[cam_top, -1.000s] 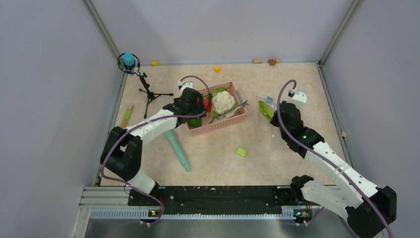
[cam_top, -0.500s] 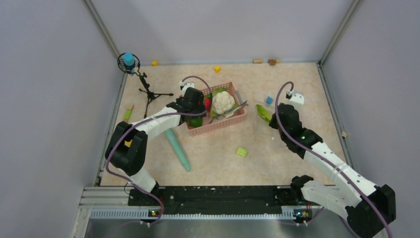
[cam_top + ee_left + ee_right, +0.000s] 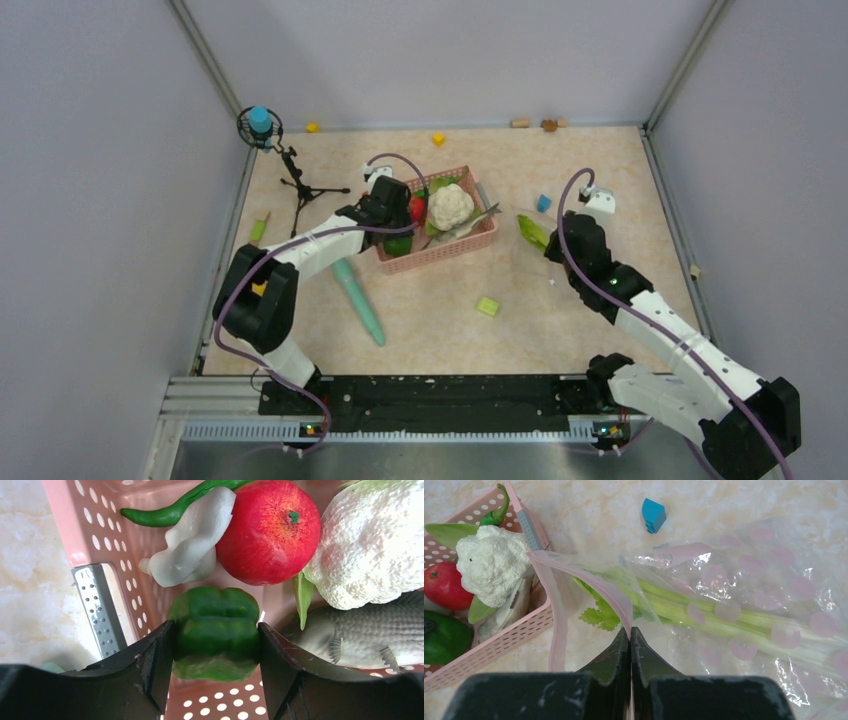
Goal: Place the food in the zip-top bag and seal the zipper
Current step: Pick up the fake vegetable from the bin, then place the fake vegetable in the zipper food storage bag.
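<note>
The zip-top bag [image 3: 749,580] lies right of the pink basket [image 3: 100,530], with the celery stalk [image 3: 704,612] inside. My right gripper [image 3: 630,630] is pressed together on its zipper [image 3: 609,592]. My left gripper [image 3: 215,645] clamps the green pepper [image 3: 215,625] at the basket's near left, just beside the tomato [image 3: 267,530] and cauliflower [image 3: 370,540].

Bright even overhead light, soft faint shadows, sharp focus, glare on crinkled plastic
</note>
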{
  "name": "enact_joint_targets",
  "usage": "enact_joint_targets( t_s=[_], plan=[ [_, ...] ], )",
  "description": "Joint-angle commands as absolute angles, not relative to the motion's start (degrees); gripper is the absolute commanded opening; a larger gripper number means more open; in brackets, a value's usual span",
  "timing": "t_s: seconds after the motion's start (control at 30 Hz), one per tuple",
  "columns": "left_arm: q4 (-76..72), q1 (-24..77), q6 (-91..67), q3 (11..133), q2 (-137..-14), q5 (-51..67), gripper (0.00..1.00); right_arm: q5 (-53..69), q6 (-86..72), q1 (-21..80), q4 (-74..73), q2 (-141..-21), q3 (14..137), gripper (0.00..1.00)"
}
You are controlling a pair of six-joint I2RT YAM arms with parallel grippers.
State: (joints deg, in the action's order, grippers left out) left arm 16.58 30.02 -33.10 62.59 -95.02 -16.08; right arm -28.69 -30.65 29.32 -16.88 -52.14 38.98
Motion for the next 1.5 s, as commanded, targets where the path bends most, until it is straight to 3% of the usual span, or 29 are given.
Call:
enact_joint_targets(
  t_s=[0.0,0.37,0.53,1.03,1.47],
  plan=[
    [15.14,30.02,-33.29,64.04,-92.37,-12.75,0.32,-27.79,-30.46,28.83,-14.76,-50.71,39.08,0.00],
    [2.59,36.29,-26.03,58.98,-76.63,-1.09,0.22,-21.15,-31.35,28.85,-21.72,-49.96,45.28,0.00],
    [-9.35,40.70,-25.07,57.05,-72.48,11.93,0.20,-17.82,-31.76,28.83,-27.51,-51.68,51.12,0.00],
    [-28.98,47.15,-32.31,58.97,-78.96,20.42,0.14,-14.24,-36.24,28.88,-25.17,-50.15,52.78,0.00],
    [-34.32,47.76,-36.74,60.03,-86.38,23.39,0.14,-11.18,-43.70,28.87,-16.01,-39.29,46.31,0.00]
  ],
)
